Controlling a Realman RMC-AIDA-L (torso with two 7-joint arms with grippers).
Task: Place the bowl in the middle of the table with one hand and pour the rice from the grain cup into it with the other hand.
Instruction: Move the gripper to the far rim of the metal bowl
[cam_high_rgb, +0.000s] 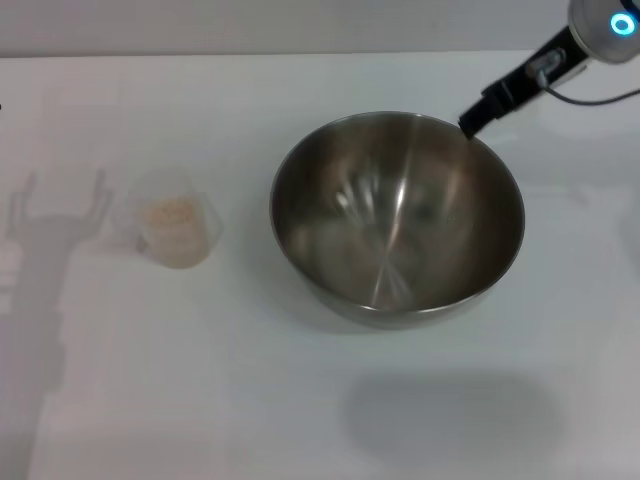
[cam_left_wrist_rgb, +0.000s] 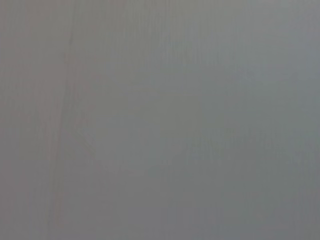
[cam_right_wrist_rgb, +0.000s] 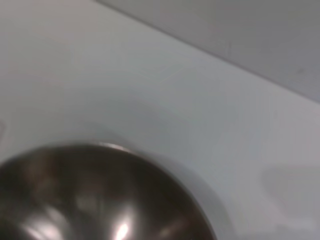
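The steel bowl (cam_high_rgb: 397, 220) is in the middle of the head view, and a shadow lies apart from it on the white table (cam_high_rgb: 300, 400) toward the near edge, but the bowl stands on the tabletop. My right gripper (cam_high_rgb: 468, 125) reaches in from the far right and is part open at the bowl's far right rim. The right wrist view shows the bowl's inside (cam_right_wrist_rgb: 95, 200) close up. The clear grain cup (cam_high_rgb: 172, 232) stands on the table to the left of the bowl, with rice (cam_high_rgb: 168, 212) in it. My left gripper is out of view; only its shadow falls on the table left of the cup.
The left wrist view shows only a plain grey surface (cam_left_wrist_rgb: 160, 120). The table's far edge (cam_high_rgb: 250, 55) runs along the back. A black cable (cam_high_rgb: 590, 98) hangs from the right arm.
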